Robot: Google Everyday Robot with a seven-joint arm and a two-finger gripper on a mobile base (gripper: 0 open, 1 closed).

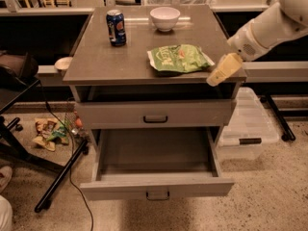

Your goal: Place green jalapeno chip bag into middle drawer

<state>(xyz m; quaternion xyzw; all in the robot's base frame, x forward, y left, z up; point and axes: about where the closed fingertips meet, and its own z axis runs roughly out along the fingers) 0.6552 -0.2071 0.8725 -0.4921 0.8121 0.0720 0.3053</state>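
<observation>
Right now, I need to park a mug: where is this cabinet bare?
Bare: cabinet top front-left, between blue soda can and green jalapeno chip bag; the open middle drawer. Crowded: right edge, where the gripper hovers beside the bag.

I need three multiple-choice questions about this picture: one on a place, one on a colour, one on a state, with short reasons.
1. Where is the pincer? A) inside a drawer B) at the table's right front corner, right of the chip bag C) on the floor
2. What colour is the can? A) red B) white C) blue
3. The lower drawer is: A) pulled open B) shut C) missing
Answers: B, it hangs by that corner; C, blue body; A, its inside shows.
</observation>
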